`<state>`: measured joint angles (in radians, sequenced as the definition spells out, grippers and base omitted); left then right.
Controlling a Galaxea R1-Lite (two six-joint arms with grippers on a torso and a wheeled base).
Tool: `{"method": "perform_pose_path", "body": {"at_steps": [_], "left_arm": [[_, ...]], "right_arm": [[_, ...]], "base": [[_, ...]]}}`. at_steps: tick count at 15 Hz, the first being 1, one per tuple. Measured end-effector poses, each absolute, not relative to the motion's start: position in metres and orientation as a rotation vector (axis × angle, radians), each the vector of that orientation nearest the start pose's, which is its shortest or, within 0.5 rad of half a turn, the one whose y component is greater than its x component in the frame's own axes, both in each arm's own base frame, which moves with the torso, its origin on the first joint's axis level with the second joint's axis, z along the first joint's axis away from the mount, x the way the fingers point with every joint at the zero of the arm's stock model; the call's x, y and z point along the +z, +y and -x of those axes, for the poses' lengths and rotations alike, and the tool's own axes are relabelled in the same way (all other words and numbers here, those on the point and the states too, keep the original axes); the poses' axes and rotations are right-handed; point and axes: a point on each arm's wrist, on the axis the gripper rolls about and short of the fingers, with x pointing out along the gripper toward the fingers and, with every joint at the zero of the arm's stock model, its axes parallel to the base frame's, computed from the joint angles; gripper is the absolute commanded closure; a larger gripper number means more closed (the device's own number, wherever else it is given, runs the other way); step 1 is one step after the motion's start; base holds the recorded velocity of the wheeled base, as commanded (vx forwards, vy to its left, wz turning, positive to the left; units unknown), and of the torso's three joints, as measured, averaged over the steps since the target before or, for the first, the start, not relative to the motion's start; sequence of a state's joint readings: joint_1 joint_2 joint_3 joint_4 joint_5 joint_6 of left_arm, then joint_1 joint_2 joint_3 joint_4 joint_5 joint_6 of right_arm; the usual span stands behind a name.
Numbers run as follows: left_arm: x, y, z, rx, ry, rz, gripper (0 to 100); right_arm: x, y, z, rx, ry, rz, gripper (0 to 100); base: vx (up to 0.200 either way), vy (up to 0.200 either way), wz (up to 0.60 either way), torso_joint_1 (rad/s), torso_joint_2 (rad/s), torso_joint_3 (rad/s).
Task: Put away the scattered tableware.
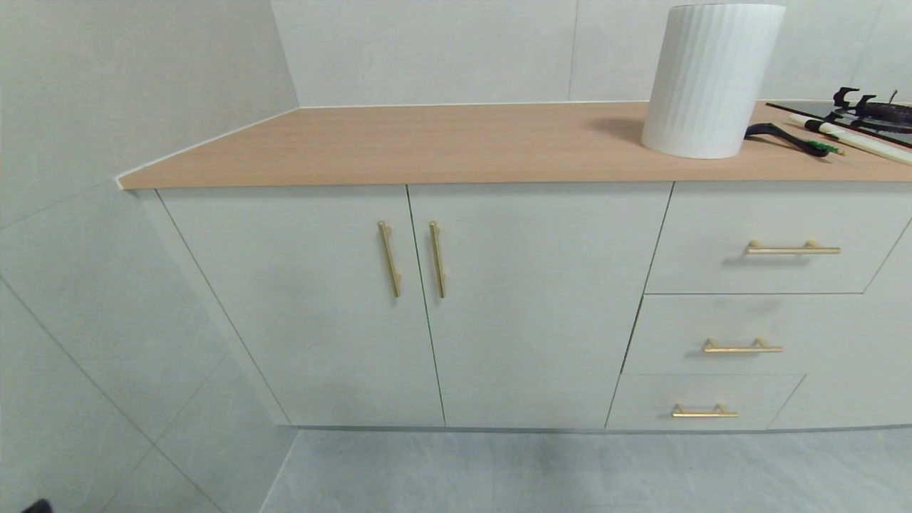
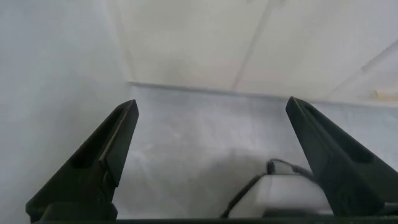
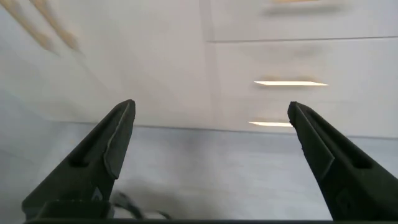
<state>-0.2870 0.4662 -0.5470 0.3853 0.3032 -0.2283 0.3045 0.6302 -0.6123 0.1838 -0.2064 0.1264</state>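
Observation:
On the wooden countertop (image 1: 442, 142), at its far right, lie a black spoon (image 1: 782, 135) and a long white utensil (image 1: 858, 140), with a small green piece (image 1: 826, 148) between them. A tall white ribbed container (image 1: 709, 78) stands upright just left of them. My left gripper (image 2: 211, 106) is open and hangs low over the grey floor (image 2: 186, 149) near the cabinet base, holding nothing. My right gripper (image 3: 210, 106) is open too, low in front of the drawers (image 3: 292, 62), with nothing between its fingers.
Below the countertop are two white cabinet doors (image 1: 306, 299) with gold handles and, to their right, three shut drawers (image 1: 776, 242). A black stove grate (image 1: 880, 112) sits at the far right. A tiled wall (image 1: 107, 214) closes in the left side.

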Motion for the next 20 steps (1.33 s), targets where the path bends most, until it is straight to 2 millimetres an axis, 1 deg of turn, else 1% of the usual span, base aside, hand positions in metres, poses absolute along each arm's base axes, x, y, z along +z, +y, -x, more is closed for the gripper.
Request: {"method": "perform_pose_path", "body": {"at_steps": [1,3,4,6,7,9,10,12,15,17,19,20], "left_arm": [[0.194,0.011,0.014,0.081,0.242,0.144,0],[0.191,0.014,0.037,0.137,0.159,0.137,0],[0.188,0.014,0.047,0.172,0.123,0.122,0],[0.180,0.010,0.061,0.258,0.068,0.101,0],[0.173,0.008,0.065,0.298,0.054,0.083,0],[0.157,0.007,0.066,0.410,0.057,0.068,0],[0.151,0.007,0.066,0.430,0.057,0.063,0],[0.141,0.007,0.064,0.430,0.051,0.065,0],[0.125,0.008,0.055,0.418,0.011,0.069,0],[0.112,0.008,0.044,0.417,-0.027,0.060,0],[0.097,0.009,0.034,0.417,-0.036,0.008,0],[0.092,0.008,0.030,0.406,-0.055,-0.005,0]], "right_arm": [[0.229,-0.002,-0.011,0.039,0.176,-0.052,0],[0.227,-0.013,0.025,-0.060,0.081,-0.045,0],[0.223,-0.014,0.037,-0.111,0.042,-0.042,0],[0.210,-0.013,0.050,-0.196,0.010,-0.030,0],[0.201,-0.011,0.054,-0.236,0.000,-0.030,0],[0.181,-0.007,0.059,-0.310,-0.001,-0.029,0],[0.170,-0.006,0.060,-0.353,0.002,-0.034,0],[0.158,-0.007,0.060,-0.430,0.003,-0.051,0],[0.147,-0.007,0.054,-0.461,-0.011,-0.056,0],[0.141,-0.008,0.049,-0.548,-0.050,-0.063,0],[0.134,-0.008,0.044,-0.544,-0.050,-0.059,0],[0.130,-0.008,0.041,-0.510,-0.052,-0.059,0]], "base": [[0.000,0.000,0.00,0.000,0.00,0.000],[0.000,0.000,0.00,0.000,0.00,0.000],[0.000,0.000,0.00,0.000,0.00,0.000],[0.000,0.000,0.00,0.000,0.00,0.000],[0.000,0.000,0.00,0.000,0.00,0.000],[0.000,0.000,0.00,0.000,0.00,0.000],[0.000,0.000,0.00,0.000,0.00,0.000],[0.000,0.000,0.00,0.000,0.00,0.000],[0.000,0.000,0.00,0.000,0.00,0.000],[0.000,0.000,0.00,0.000,0.00,0.000],[0.000,0.000,0.00,0.000,0.00,0.000],[0.000,0.000,0.00,0.000,0.00,0.000]]}}
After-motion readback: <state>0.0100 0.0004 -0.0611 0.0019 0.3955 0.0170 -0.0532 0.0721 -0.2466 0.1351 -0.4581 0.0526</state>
